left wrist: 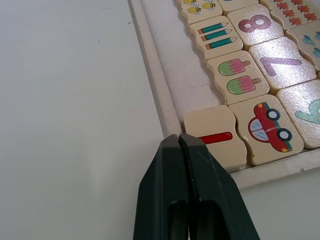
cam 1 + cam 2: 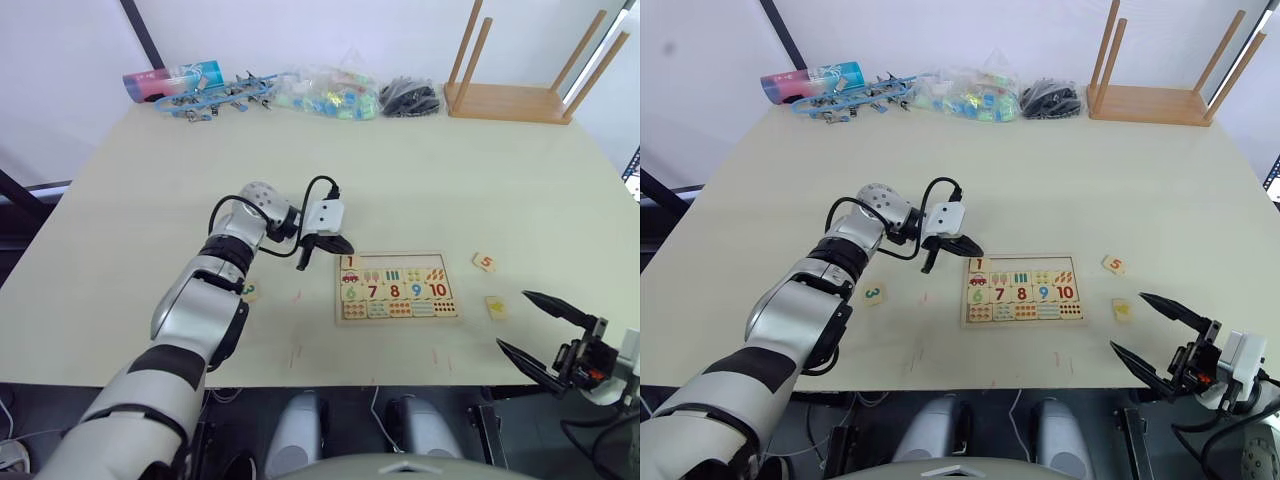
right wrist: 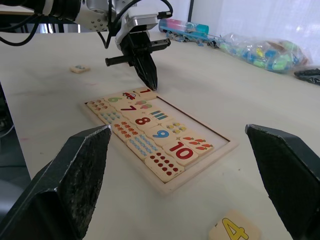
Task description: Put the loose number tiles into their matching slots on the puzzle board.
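The left gripper, fingers pressed together and empty, has its tips at the corner of the puzzle board, just beside the 1 tile seated in the top-row slot there. The right gripper hangs spread wide at the lower right of the head view. Three loose tiles lie on the table: the 3 left of the board, the 5 and the 4 to its right.
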Motion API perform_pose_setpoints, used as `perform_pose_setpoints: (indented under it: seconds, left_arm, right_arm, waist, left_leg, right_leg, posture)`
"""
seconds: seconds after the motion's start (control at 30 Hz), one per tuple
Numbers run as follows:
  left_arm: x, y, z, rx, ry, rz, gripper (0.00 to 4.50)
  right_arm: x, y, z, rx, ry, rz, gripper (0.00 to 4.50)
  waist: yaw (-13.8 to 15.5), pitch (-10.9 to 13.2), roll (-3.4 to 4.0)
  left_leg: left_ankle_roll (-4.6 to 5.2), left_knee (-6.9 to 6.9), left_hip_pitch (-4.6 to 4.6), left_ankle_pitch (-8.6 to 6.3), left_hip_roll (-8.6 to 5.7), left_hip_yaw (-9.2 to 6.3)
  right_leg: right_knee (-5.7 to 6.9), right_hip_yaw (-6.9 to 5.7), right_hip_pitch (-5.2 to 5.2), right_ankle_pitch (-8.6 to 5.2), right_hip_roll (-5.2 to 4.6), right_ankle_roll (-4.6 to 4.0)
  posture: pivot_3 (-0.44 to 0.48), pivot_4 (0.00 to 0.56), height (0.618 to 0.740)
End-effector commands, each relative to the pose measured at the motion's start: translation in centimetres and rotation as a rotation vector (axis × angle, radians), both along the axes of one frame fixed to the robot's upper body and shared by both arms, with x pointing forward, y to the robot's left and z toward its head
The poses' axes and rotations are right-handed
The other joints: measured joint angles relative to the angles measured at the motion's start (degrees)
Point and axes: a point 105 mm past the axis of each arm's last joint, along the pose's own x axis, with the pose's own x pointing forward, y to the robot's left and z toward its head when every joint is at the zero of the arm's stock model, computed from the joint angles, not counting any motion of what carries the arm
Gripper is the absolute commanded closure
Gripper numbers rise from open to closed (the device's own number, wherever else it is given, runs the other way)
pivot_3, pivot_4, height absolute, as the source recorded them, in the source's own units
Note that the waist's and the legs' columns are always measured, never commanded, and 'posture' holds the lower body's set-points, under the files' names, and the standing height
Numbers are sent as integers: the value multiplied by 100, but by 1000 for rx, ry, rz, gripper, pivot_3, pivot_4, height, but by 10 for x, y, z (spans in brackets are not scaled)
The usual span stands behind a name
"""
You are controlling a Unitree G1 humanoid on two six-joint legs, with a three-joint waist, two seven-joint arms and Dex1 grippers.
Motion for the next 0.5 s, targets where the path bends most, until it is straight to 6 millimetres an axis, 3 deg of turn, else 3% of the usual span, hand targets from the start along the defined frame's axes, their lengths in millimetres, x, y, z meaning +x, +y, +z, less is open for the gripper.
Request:
perform_pose_setpoints:
  seconds: [0.03,0.5]
  left_arm:
    - [0,1,8,-21,-28,-14,4451]
    - [0,4,8,-17,-34,-14,4451]
  right_arm:
    - [-1,-3,6,-6,-34,-5,0]
    - [0,-7,2,-2,-34,-3,0]
  waist:
    - [0,0,0]
    - [0,0,0]
  left_leg:
    - [0,0,0,0,0,0]
    - [0,0,0,0,0,0]
  right_leg:
    - [0,0,0,0,0,0]
    - [0,0,0,0,0,0]
  posture:
    - [0,150,737]
    - [0,150,737]
